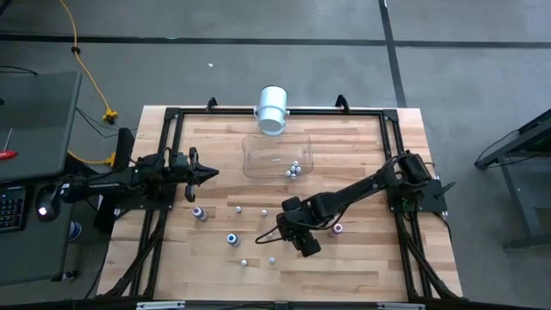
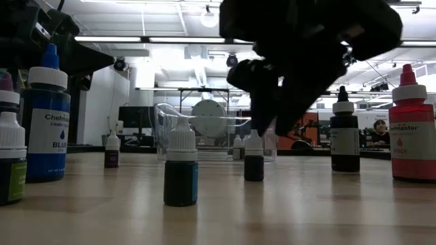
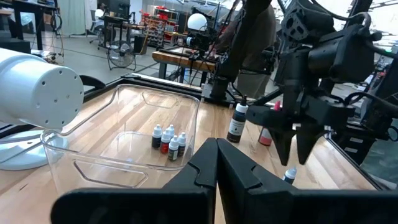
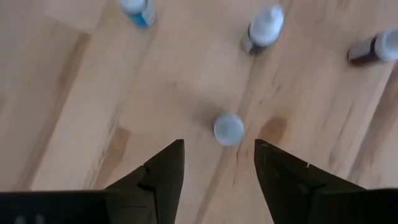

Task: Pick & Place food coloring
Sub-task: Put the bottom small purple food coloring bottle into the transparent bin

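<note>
Small bottle [image 4: 229, 129] upright on the boards, just ahead of the right gripper [image 4: 219, 163] — fingers spread, empty. Five bottles [image 3: 168, 140] already in the tub [image 3: 87, 163]; most still scattered, blue one [image 1: 232, 238] included. Left gripper [image 1: 205, 173] parked beside the tub, fingers together. Wooden table [image 1: 362, 267]; workshop beyond.

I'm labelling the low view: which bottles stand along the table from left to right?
Big blue bottle → small purple bottle → dark white-capped bottle → small dark bottle → black-capped dark bottle → big pink bottle.
</note>
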